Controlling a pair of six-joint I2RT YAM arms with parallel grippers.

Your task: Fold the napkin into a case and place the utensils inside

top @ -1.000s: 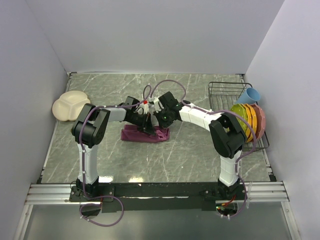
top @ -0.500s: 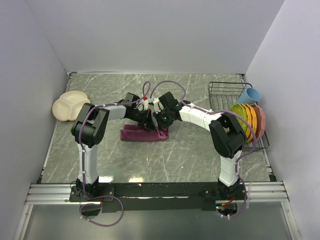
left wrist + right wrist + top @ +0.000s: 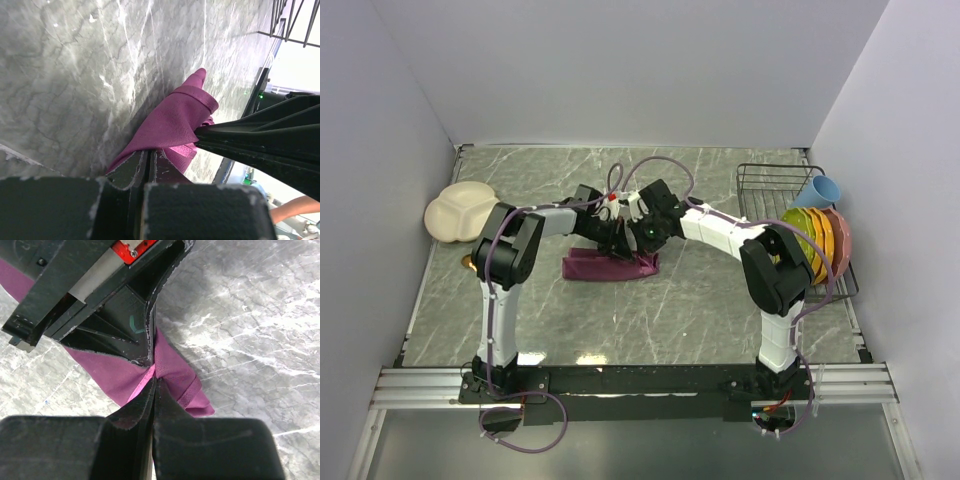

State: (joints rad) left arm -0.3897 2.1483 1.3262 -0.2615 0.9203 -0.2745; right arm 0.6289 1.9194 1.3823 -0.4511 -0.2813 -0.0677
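Note:
The maroon napkin (image 3: pixel 600 267) lies as a folded band in the middle of the table, its right end lifted and bunched. My left gripper (image 3: pixel 621 240) and right gripper (image 3: pixel 637 241) meet tip to tip over that end. In the left wrist view the left gripper (image 3: pixel 149 156) is shut on the napkin (image 3: pixel 172 117). In the right wrist view the right gripper (image 3: pixel 155 381) is shut on the napkin (image 3: pixel 175 367) right against the left fingers (image 3: pixel 142 335). A small gold-orange piece (image 3: pixel 468 262), perhaps the spoon, peeks out by the left elbow. The fork is out of view.
A cream divided plate (image 3: pixel 458 212) sits at the far left. A wire dish rack (image 3: pixel 768 186) at the right holds coloured plates (image 3: pixel 820 240) and a blue cup (image 3: pixel 820 190). White walls close in the table on three sides.
The left gripper has shifted slightly toward the back of the table with the cloth pinched between it and the right one. The napkin's right end has risen and the band looks about as wide as before. The left elbow swung right.

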